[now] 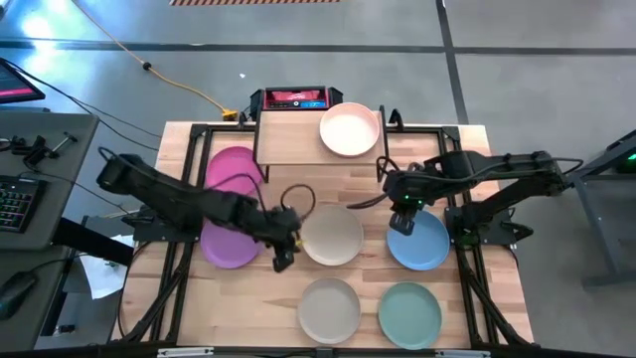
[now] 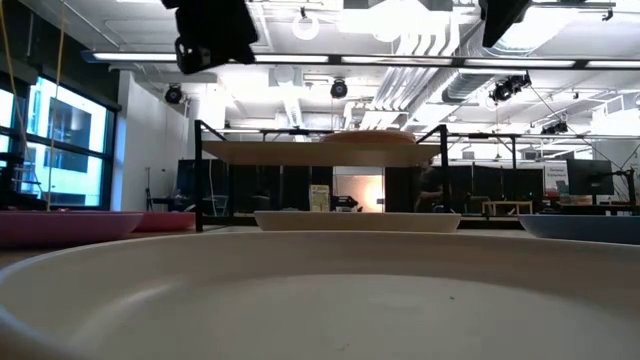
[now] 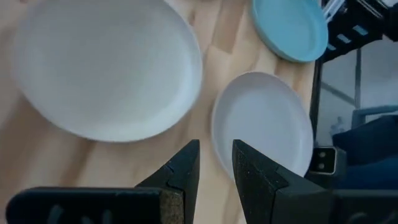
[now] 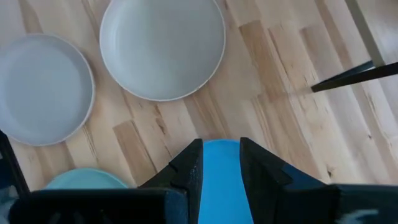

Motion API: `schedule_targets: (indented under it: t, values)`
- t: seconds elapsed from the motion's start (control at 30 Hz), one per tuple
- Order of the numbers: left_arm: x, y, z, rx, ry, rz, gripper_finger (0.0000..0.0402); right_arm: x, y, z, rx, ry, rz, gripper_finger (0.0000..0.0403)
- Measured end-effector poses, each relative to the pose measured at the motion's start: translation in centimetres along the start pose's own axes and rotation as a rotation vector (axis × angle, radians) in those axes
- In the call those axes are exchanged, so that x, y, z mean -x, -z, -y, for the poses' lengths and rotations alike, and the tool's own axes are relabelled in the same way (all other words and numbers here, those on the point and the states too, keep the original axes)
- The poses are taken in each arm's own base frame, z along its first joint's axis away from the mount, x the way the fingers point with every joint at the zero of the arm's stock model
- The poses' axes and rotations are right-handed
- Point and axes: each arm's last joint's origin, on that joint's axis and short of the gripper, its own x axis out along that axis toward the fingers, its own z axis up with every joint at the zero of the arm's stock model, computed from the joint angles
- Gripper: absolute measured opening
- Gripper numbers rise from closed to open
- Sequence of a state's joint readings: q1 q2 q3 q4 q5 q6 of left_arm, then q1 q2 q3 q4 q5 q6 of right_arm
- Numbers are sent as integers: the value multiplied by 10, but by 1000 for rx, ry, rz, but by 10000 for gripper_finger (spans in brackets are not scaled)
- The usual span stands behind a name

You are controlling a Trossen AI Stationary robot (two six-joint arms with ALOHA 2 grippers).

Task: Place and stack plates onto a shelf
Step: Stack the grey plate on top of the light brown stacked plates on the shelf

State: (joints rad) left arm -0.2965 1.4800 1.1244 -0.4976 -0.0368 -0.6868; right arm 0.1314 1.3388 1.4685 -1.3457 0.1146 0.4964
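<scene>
Beige plate point(image 1: 329, 309) nearest the front edge; shelf point(image 1: 288, 137) at the back carries one peach plate point(image 1: 350, 129).
From the cream plate point(image 1: 332, 236): left gripper point(image 1: 281, 261) just beside, jaws narrow, empty; right gripper point(image 1: 401, 219) over the blue plate point(image 1: 418, 242), jaws narrow.

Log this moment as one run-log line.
left gripper: open, empty, between purple plate and cream plate | right gripper: open over blue plate | shelf: one peach plate

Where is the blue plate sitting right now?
In the high view the blue plate lies on the table's right side, under the right gripper, with the cream plate to its left and the teal plate just in front of it.
</scene>
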Motion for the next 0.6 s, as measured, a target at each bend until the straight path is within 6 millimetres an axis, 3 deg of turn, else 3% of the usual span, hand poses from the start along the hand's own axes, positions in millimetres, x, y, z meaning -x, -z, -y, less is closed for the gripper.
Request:
schedule_targets:
  t: [0.27,0.6]
  values:
    - [-44,19,17,92,9,-56,85,0,0,1,34,25,14,84]
    - [-80,42,28,119,-9,-118,85,0,-2,0,58,25,31,84]
